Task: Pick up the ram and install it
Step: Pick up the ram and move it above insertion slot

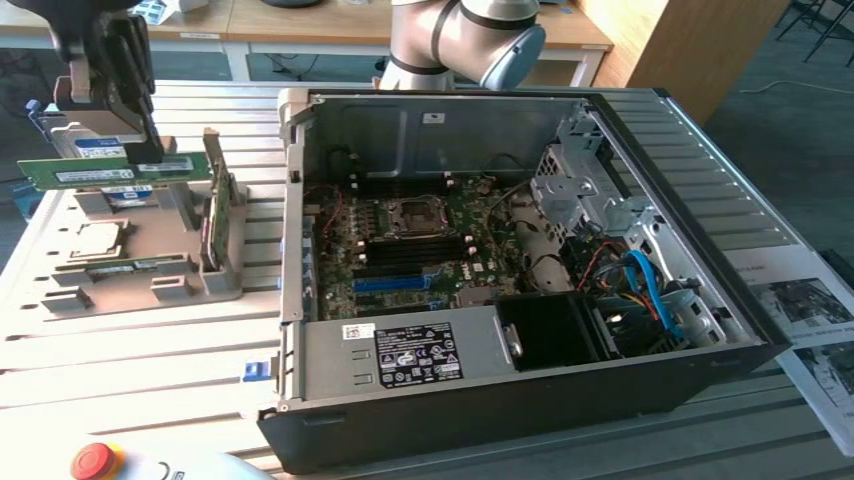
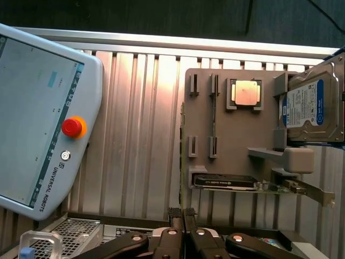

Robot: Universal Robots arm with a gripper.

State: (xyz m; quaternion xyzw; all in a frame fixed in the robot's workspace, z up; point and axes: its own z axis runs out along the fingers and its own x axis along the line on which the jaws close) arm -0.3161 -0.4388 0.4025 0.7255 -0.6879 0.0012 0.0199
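Note:
My gripper (image 1: 150,157) hangs at the exterior view's upper left, shut on the ram (image 1: 80,176). The ram is a long thin green stick with a white sticker, held level above the grey parts holder (image 1: 134,285). A second green stick (image 1: 134,266) lies in that holder and appears edge-on (image 2: 214,116) in the wrist view. There my gripper (image 2: 181,215) looks down on the holder (image 2: 237,135), its fingertips (image 2: 173,213) nearly together. The open computer case (image 1: 747,330) sits to the exterior view's right, its motherboard (image 1: 461,200) exposed.
On the holder sit a square processor (image 1: 87,238), a hard drive (image 2: 312,105) with a blue-white label, and a wider green card on edge (image 1: 214,215). A teach pendant (image 2: 38,118) with a red stop button lies on the slatted table. Papers (image 1: 814,320) lie beside the case.

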